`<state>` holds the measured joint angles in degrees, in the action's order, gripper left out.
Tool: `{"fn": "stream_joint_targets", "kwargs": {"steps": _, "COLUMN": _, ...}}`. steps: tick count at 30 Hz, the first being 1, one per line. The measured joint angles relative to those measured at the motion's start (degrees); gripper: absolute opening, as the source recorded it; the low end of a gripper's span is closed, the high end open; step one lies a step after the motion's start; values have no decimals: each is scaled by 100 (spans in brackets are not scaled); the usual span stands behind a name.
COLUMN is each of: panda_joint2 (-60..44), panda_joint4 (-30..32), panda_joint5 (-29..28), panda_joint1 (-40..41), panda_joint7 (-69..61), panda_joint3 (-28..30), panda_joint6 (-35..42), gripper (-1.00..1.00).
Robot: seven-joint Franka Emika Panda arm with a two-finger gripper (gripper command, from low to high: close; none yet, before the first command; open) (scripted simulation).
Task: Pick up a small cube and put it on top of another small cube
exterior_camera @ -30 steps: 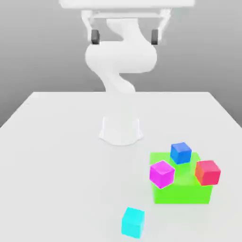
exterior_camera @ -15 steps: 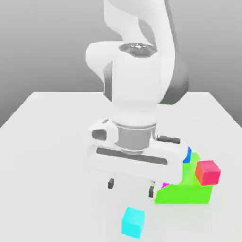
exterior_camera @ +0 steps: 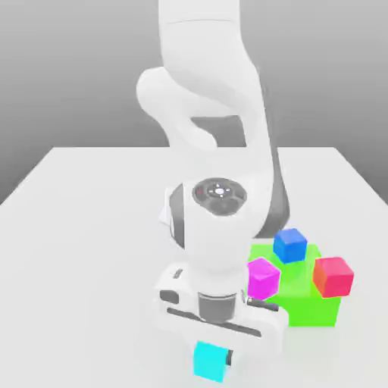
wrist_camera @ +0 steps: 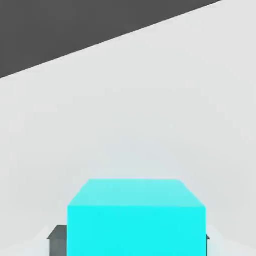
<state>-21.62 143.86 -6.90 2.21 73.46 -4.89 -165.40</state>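
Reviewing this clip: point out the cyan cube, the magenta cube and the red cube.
cyan cube (wrist_camera: pixel 136 231), hand view, near side face
magenta cube (exterior_camera: pixel 262 280), exterior view, front faces
red cube (exterior_camera: pixel 333 278), exterior view, front face

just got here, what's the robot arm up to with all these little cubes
The arm's gripper has closed on the cyan cube, with a fingertip at each side of it. The magenta, blue and red cubes are over by the green block. The cyan cube isn't on top of another cube yet; that stacking is probably what comes next.
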Motion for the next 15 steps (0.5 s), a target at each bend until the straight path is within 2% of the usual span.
{"fn": "stream_joint_targets", "kwargs": {"steps": 4, "panda_joint2": 770, "panda_joint4": 159, "panda_joint5": 226, "panda_joint1": 149, "panda_joint7": -170, "panda_joint3": -203, "panda_joint6": 611, "gripper": -100}}
{"fn": "stream_joint_targets", "kwargs": {"steps": 7, "panda_joint2": 1387, "panda_joint4": 253, "panda_joint5": 488, "panda_joint1": -68, "panda_joint7": -268, "panda_joint3": -568, "panda_joint6": 1105, "gripper": -100}}
{"fn": "stream_joint_targets", "kwargs": {"steps": 15, "panda_joint2": 2946, "panda_joint4": 497, "panda_joint5": 1169, "panda_joint1": -1417, "panda_joint7": -422, "panda_joint3": -1317, "panda_joint6": 2375, "gripper": -100}}
